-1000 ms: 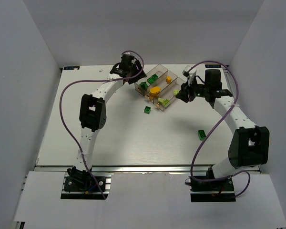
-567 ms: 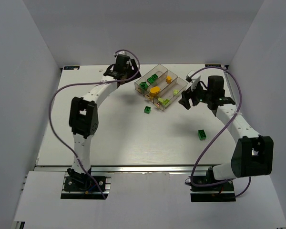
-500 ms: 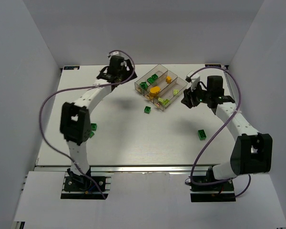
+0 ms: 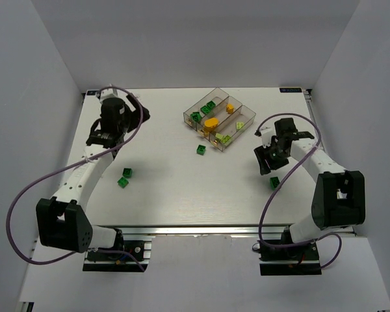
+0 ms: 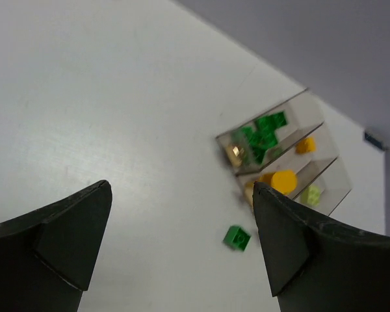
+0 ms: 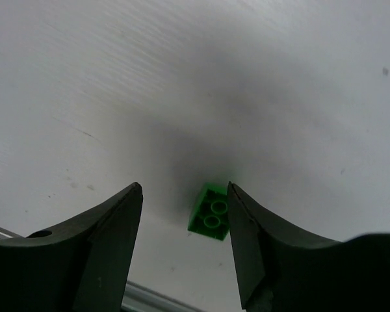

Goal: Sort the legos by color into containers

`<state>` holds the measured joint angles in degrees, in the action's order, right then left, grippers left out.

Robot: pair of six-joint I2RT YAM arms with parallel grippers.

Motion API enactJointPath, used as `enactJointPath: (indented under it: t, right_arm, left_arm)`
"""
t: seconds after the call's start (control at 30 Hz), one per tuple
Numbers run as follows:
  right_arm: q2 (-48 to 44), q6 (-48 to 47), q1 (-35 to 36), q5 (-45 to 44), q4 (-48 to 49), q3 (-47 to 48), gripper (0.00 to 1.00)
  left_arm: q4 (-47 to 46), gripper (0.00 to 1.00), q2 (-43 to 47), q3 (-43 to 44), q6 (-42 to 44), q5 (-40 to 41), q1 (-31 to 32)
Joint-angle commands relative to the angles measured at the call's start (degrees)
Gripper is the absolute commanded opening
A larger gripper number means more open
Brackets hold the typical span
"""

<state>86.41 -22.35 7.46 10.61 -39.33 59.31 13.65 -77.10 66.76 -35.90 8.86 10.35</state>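
**Left wrist view.** The left gripper has its jaws spread wide with nothing between them, held over the bare table. The containers sit in the upper right of the frame. Dark green legos lie in the uppermost bin, orange legos in the middle one and a pale yellow-green lego in the lowest. A loose green brick lies on the table just below the tray, outside it.

**Right wrist view.** The right gripper has its jaws parted and pinches nothing. A second green brick lies on the table at lower centre, in line with the gap and nearer the right-hand finger. As far as can be told it touches neither pad.

**Top view.** The containers stand at upper centre. Four green bricks are outside them: the one just below the tray's near corner, the one at the right beneath the right gripper, and a pair of green bricks at the left, well apart from the tray. No orange or yellow-green piece shows on the open table.

**Assessment.** Sorting looks well advanced, with only these green pieces left to bin. The right-hand brick appears to be next.
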Motion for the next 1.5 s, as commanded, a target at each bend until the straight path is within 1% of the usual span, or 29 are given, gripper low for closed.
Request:
enactJointPath:
  t: [0.0, 0.13, 0.2, 0.27, 0.37, 0.57, 0.67, 0.7, 0.77, 0.8, 0.83, 0.87, 0.9, 0.93, 0.97, 1.03, 1.07, 1.13, 1.17, 1.2, 1.27, 1.3, 1.33, 1.37, 1.4, 1.43, 1.47]
  right_arm:
    - [1.82, 5.12, -0.26, -9.01, -2.94, -0.51, 0.6]
    - [3.5, 7.58, -0.17, -10.61, -2.77, -0.68, 0.61]
    - [4.11, 8.72, -0.08, -14.9, -2.33, -0.95, 0.62]
    - [4.9, 9.16, -0.17, -16.4, -2.33, -1.3, 0.62]
    - [5.96, 9.34, -0.17, -15.62, -2.59, -1.65, 0.61]
    - [8.6, 9.69, -0.26, -15.71, -2.59, -1.74, 0.58]
    - [8.86, 9.34, -0.26, -14.31, -2.85, -2.18, 0.5]
    - [8.78, 9.17, -0.26, -13.35, -3.12, -2.09, 0.44]
    - [8.6, 8.73, -0.52, -11.85, -3.82, -1.74, 0.36]
    - [8.25, 8.46, -0.52, -11.32, -4.17, -1.48, 0.28]
    - [7.99, 7.42, -0.52, -11.14, -4.35, -1.13, 0.23]
    - [7.64, 6.54, -0.52, -7.75, -4.96, 0.09, 0.18]
    - [6.85, 5.4, -0.52, -6.41, -5.23, 0.98, 0.08]
    - [6.41, 4.08, -0.52, -4.65, -5.49, 2.03, 0.04]
    - [5.97, 0.67, -0.52, -0.11, -5.93, 3.26, 0.0]
    - [5.08, -3.38, -0.52, 5.53, -6.46, 7.38, 0.0]
    - [5.08, -8.62, -0.43, 12.96, -7.94, 9.31, 0.0]
    - [5.17, -13.66, -0.52, 21.07, -8.48, 14.59, 0.0]
    - [5.08, -18.04, -0.35, 28.77, -8.39, 16.0, 0.0]
    - [5.08, -19.3, -0.08, 31.9, -6.22, 17.93, 0.0]
    - [4.82, -17.57, 1.49, 36.74, 1.06, 18.04, 0.0]
    - [4.91, -13.73, 2.28, 37.2, 10.23, 17.6, 0.0]
    - [5.17, -11.08, 3.16, 37.03, 15.29, 17.42, 0.0]
    - [6.21, -8.09, 5.17, 35.28, 20.47, 17.25, 0.0]
    - [7.01, -1.36, 6.06, 33.7, 30.18, 17.33, 0.0]
    - [7.89, 2.1, 7.2, 31.86, 34.89, 17.68, 0.0]
    - [10.33, 5.61, 9.13, 26.79, 38.68, 18.38, 0.0]
  left_arm:
    - [3.93, 0.98, 3.96, -5.65, 0.57, -1.39, 0.11]
    - [2.61, 0.98, 7.83, -10.77, -1.1, -1.39, 0.02]
    - [2.87, 0.98, 9.07, -12.0, -1.71, -0.78, 0.02]
    - [2.7, 0.98, 10.91, -14.11, -2.59, -0.43, -0.07]
    - [2.08, 0.98, 13.11, -16.83, -3.82, 0.01, -0.07]
    - [3.66, 0.98, 15.75, -18.51, -4.18, 1.68, -0.07]
    - [4.45, 0.98, 16.1, -18.86, -4.0, 2.21, -0.07]
    - [4.54, 0.98, 16.37, -18.86, -4.09, 2.39, -0.07]
    - [4.46, 0.98, 16.63, -19.21, -4.27, 2.21, -0.07]
    - [4.19, 0.98, 16.63, -19.3, -4.35, 2.21, -0.07]
    - [4.11, 0.98, 16.72, -19.39, -4.53, 2.3, 0.02]
    - [3.93, 0.98, 16.81, -19.39, -4.53, 2.13, -0.07]
    - [3.75, 0.98, 16.72, -19.3, -4.44, 2.12, -0.07]
    - [3.75, 0.98, 16.63, -19.21, -4.27, 2.12, -0.07]
    - [3.75, 0.98, 16.72, -19.21, -4.09, 2.12, 0.02]
    - [3.58, 0.98, 16.63, -19.3, -3.65, 2.3, -0.07]
    - [3.49, 0.98, 16.63, -19.39, -3.65, 2.39, -0.07]
    - [3.4, 0.98, 16.46, -19.56, -3.56, 2.3, -0.07]
    - [3.58, 0.98, 16.46, -19.56, -3.56, 2.21, -0.07]
    - [3.75, 0.98, 16.54, -19.56, -3.65, 1.95, -0.07]
    - [4.01, 0.98, 16.89, -19.65, -3.74, 2.03, -0.07]
    - [4.19, 0.98, 16.98, -19.74, -3.91, 2.04, -0.07]
    - [4.28, 0.98, 17.24, -19.91, -4.0, 2.12, -0.07]
    - [4.54, 0.98, 17.77, -19.83, -4.18, 2.12, -0.07]
    - [4.72, 0.98, 17.86, -19.83, -4.27, 2.04, -0.07]
    - [4.98, 0.98, 18.12, -19.92, -4.35, 2.04, -0.07]
    - [5.24, 0.98, 18.47, -20.0, -4.53, 1.95, -0.07]
